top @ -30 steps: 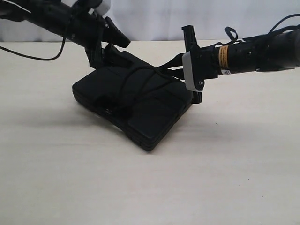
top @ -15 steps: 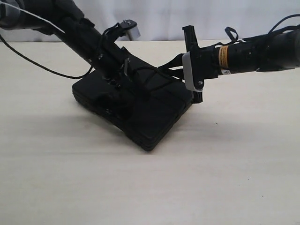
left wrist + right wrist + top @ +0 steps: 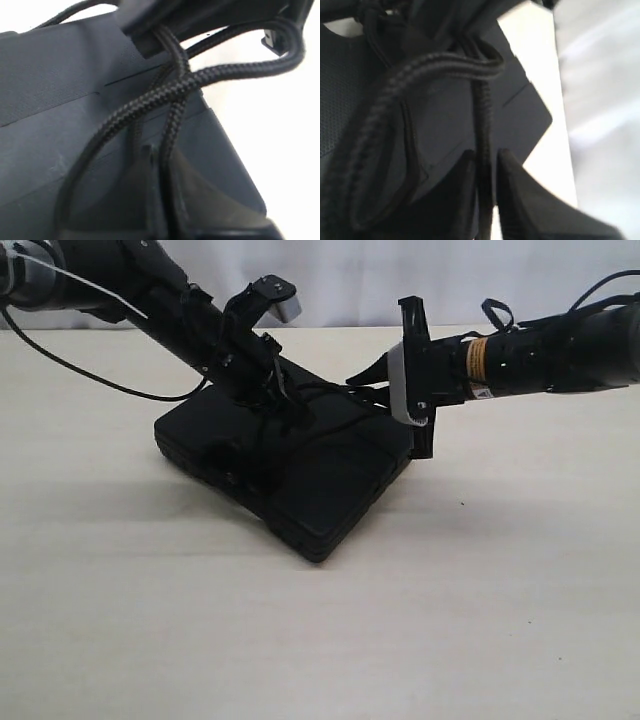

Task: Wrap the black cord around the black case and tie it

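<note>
The black case lies flat on the table, one corner toward the camera. The black cord crosses its top in loose strands between the two grippers. My left gripper hangs over the case's far left part, shut on a strand of the cord that runs up between its fingers. My right gripper is at the case's far right corner. Its jaws stand slightly apart with the cord running between them, and a sliver of light shows beside it. Under both lies the case.
The beige table spreads all round the case. A white backdrop rises behind it. The left arm's thin cable sags in a loose loop in the air at the left.
The left arm swung down over the case and its jaws closed on a strand. The right gripper tilted a little and its jaws eased apart around the cord.
</note>
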Controlling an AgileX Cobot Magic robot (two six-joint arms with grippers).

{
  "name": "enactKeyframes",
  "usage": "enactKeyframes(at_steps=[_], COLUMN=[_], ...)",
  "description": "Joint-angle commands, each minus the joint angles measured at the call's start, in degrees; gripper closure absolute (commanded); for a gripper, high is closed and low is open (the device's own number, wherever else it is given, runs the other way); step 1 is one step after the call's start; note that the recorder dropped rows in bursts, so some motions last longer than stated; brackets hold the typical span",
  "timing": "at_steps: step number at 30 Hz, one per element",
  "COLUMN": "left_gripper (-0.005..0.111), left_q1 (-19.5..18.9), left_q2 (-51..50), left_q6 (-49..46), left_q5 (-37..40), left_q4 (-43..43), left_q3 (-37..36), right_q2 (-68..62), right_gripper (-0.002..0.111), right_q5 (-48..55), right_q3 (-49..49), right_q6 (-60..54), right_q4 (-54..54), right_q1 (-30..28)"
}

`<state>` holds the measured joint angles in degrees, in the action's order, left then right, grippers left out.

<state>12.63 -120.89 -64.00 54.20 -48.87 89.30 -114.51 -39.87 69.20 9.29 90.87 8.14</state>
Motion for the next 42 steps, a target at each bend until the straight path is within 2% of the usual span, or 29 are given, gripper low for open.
enactKeyframes(at_steps=[1, 5, 7, 10, 13, 16, 19, 22, 26, 29, 34, 39, 42], left_gripper=[0.107, 0.107, 0.107, 0.107, 0.107, 0.107, 0.107, 0.107, 0.107, 0.107, 0.107, 0.107, 0.107], left_q1=[0.1, 0.1, 0.1, 0.1, 0.1, 0.1, 0.1, 0.1, 0.2, 0.7, 1.0, 1.1, 1.1], left_q2=[1.1, 3.3, 4.8, 7.3, 10.1, 12.6, 14.1, 15.6, 16.7, 16.7, 16.7, 16.7, 16.7], left_q6=[1.5, 4.5, 6.1, 7.2, 7.2, 7.2, 7.2, 5.3, 2.3, 0.3, -0.4, -0.4, -0.4], left_q5=[1.2, 1.8, 1.9, 1.6, 0.0, -2.7, -7.2, -11.1, -9.3, -7.0, -5.7, -4.8, -4.8], left_q4=[-1.4, -1.4, -1.4, -1.6, -2.3, -2.9, -2.9, -2.8, -3.0, -2.9, -3.2, -3.2, -3.2], left_q3=[0.1, 0.1, 0.1, 0.2, 0.2, 0.2, 0.2, 0.2, 0.2, 0.2, 0.2, 0.2, 0.2], right_q2=[1.2, 5.1, 7.5, 11.1, 15.1, 18.4, 20.1, 19.7, 17.0, 13.5, 8.0, 3.8, 1.6], right_gripper=[0.065, 0.038, 0.034, 0.036, 0.04, 0.043, 0.045, 0.045, 0.045, 0.045, 0.045, 0.045, 0.051], right_q5=[5.5, 9.3, 15.4, 22.9, 22.5, 16.0, 2.2, -4.8, -3.9, -3.7, -3.3, -0.3, -1.6], right_q3=[0.1, 0.1, 0.1, 0.1, 0.1, 0.0, -0.2, -1.9, -4.1, -4.4, -4.3, -4.3, -3.3], right_q6=[10.0, 18.5, 21.5, 28.2, 38.1, 46.6, 52.8, 49.0, 46.1, 42.1, 26.8, 9.7, 6.8], right_q4=[-0.2, -0.2, -0.5, 0.1, 0.2, 2.8, 9.1, 9.1, 8.7, 1.2, -13.8, -33.6, -37.2], right_q1=[0.1, 0.1, 0.1, 0.1, 0.1, 0.1, 0.1, 0.1, 0.1, 0.6, 3.0, 5.4, 5.4])
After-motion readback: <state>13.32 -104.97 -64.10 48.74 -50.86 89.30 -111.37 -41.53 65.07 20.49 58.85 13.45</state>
